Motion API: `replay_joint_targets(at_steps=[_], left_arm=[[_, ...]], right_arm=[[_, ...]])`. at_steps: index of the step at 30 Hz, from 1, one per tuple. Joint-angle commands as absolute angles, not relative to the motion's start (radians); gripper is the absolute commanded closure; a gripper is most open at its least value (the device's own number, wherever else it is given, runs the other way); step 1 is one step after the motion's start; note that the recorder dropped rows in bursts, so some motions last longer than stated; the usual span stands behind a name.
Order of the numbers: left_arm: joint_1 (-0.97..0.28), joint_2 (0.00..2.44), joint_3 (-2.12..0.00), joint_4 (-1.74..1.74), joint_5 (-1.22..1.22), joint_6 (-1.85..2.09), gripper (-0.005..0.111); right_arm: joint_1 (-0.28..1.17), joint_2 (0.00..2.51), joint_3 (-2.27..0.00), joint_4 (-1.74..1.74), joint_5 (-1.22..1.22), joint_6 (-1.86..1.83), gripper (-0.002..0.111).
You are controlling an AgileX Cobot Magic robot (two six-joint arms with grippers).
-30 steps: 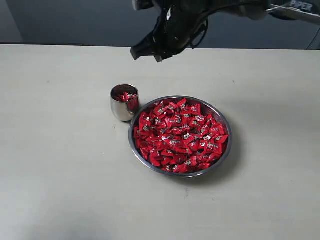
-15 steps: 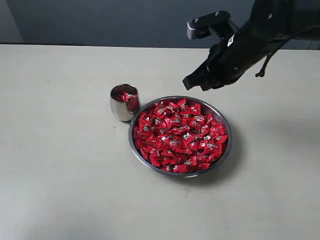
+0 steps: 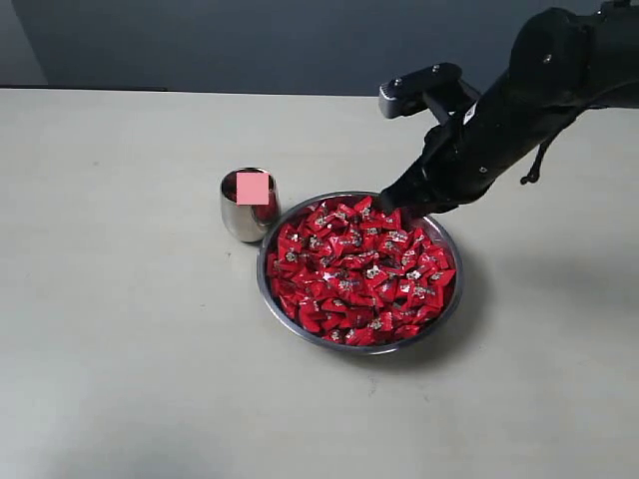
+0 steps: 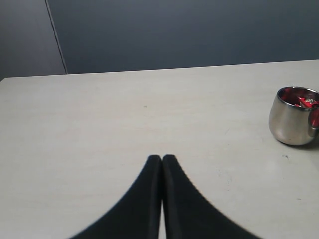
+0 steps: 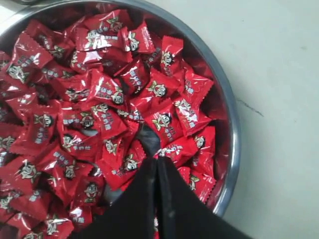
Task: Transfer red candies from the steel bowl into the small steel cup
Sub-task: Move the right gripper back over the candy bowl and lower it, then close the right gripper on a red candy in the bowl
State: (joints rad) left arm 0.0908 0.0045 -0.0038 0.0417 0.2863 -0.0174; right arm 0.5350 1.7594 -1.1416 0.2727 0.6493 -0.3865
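The steel bowl [image 3: 455, 299] sits mid-table, heaped with red candies [image 3: 359, 274]. Just to its left stands the small steel cup [image 3: 243, 222]. My right gripper [image 3: 391, 205] hangs low over the bowl's far right part, shut, with nothing between its fingers. In the right wrist view its tips [image 5: 156, 160] hover just above the red candies [image 5: 99, 99], near the bowl's rim [image 5: 233, 144]. My left gripper [image 4: 162, 158] is shut and empty over bare table. The left wrist view shows the small steel cup [image 4: 291, 122] off to one side with red candies [image 4: 304, 101] inside.
The pale table [image 3: 120, 349] spreads wide on all sides of the bowl and cup. A dark wall [image 3: 200, 40] runs behind the table's far edge. The left arm does not show in the exterior view.
My right arm has swung from high behind the cup over to the right and come down to the bowl's far right part. Its gripper has stayed shut. Bowl and cup have not moved.
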Motion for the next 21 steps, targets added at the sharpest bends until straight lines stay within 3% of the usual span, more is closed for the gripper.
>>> replay_joint_targets(at_steps=[1,21], left_arm=[[0.083,0.000,0.000,0.042,0.284,-0.020,0.106],[0.083,0.000,0.000,0.042,0.284,-0.020,0.106]], right_arm=[[0.532,1.750,-1.140,0.307,0.654,-0.396,0.109],[0.583,1.935,-1.264,0.482,0.654,-0.553,0.109]])
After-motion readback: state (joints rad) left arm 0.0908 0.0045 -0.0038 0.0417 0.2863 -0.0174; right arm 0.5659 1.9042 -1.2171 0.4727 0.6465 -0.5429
